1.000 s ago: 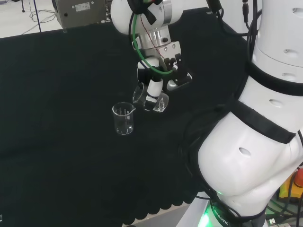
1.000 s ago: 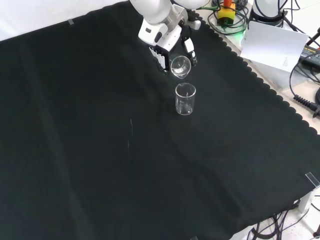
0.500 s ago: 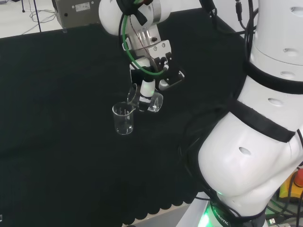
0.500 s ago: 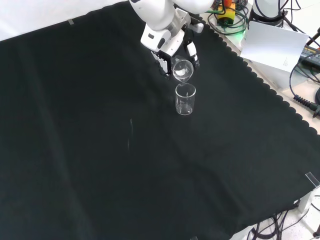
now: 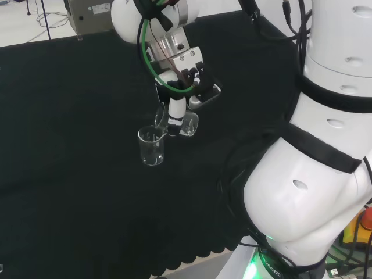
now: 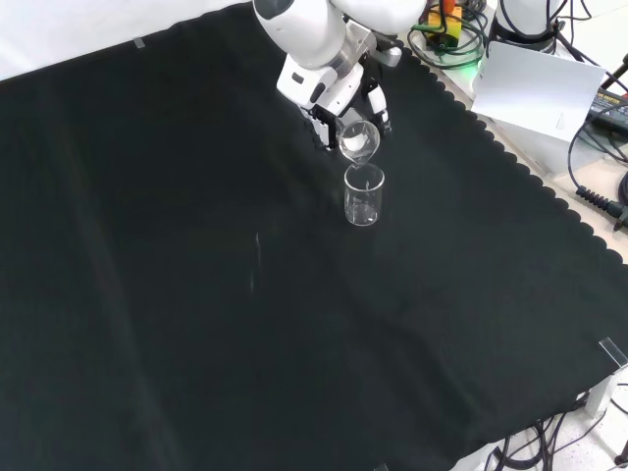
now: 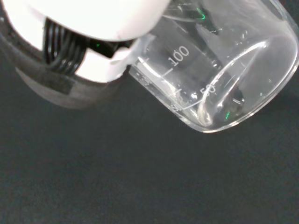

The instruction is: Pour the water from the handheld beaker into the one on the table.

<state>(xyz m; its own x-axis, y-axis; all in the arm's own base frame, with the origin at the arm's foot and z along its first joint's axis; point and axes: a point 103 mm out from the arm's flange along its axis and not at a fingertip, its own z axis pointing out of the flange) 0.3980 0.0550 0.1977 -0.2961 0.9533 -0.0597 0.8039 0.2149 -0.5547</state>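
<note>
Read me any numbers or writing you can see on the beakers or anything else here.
"100": on the held beaker, beside its scale marks, wrist view.
"50": lower on the same scale, partly distorted by the glass.
Marks on the standing beaker: too small to read.
Label on the grey box beyond the cloth, head view: too small to read.

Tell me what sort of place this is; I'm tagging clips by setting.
Probably a robotics lab bench set up for glassware handling: a black cloth covers it, the hand tips a held beaker over a standing beaker, and cables lie along the edge.
</note>
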